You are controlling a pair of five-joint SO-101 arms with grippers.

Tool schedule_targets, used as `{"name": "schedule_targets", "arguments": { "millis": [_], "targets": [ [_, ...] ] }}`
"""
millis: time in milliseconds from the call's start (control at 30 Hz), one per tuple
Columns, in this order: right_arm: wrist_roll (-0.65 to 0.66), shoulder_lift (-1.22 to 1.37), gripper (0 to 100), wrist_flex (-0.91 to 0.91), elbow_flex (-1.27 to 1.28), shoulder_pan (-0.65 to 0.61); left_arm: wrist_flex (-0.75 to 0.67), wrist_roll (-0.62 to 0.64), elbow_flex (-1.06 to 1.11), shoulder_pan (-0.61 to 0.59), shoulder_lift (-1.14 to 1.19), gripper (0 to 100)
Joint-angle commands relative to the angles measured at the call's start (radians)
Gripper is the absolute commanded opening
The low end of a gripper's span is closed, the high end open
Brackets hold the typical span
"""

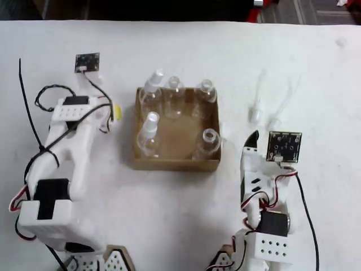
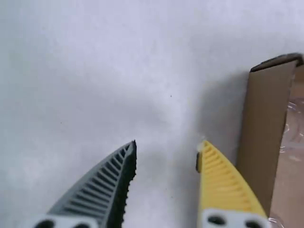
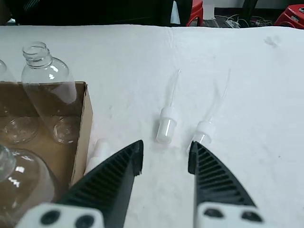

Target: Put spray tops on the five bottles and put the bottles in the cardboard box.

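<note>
Ideally, the right end effector (image 3: 166, 144), spread and empty, should pinch the spray top (image 3: 166, 129) just ahead across its white collar, leaving the thin tube free.

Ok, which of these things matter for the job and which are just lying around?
Job:
- cardboard box
- two bottles with spray tops, in the box
- three open bottles, in the box
- two loose spray tops on the table, in front of the open right gripper

Lying about:
- red furniture behind the table
</note>
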Motion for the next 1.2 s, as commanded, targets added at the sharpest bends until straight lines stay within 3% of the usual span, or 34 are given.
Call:
{"name": "schedule_targets", "arguments": {
  "millis": [0,200,333,433,567,733,833,900,1033,1167],
  "targets": [
    [0.008,0.007,13.8,0.064,-0.132,-0.024,-0.002,-0.006,-0.052,-0.015,-0.016,20],
    [0.006,0.255,13.8,0.194,-0.414,-0.027,-0.026,0.026,-0.034,-0.070,-0.051,20],
    [0.009,0.568,13.8,0.318,-0.698,-0.021,-0.160,0.046,0.123,-0.074,-0.177,20],
    [0.028,0.805,13.8,0.417,-0.914,-0.021,-0.334,0.031,0.292,-0.071,-0.308,20],
    [0.230,1.066,13.8,0.524,-1.143,-0.038,-0.506,-0.008,0.434,-0.053,-0.392,20],
    [0.603,1.280,13.8,0.578,-1.326,0.082,-0.506,-0.008,0.434,-0.047,-0.387,20],
    [0.687,1.380,13.8,0.582,-1.410,0.170,-0.505,-0.009,0.430,-0.047,-0.386,20],
    [0.651,1.429,13.8,0.582,-1.448,0.217,-0.505,-0.009,0.428,-0.045,-0.386,20],
    [0.443,1.534,14.1,0.582,-1.533,0.286,-0.506,-0.009,0.431,-0.045,-0.386,20],
    [0.345,1.679,14.2,0.585,-1.636,0.297,-0.509,-0.009,0.436,-0.045,-0.384,20]
  ]
}}
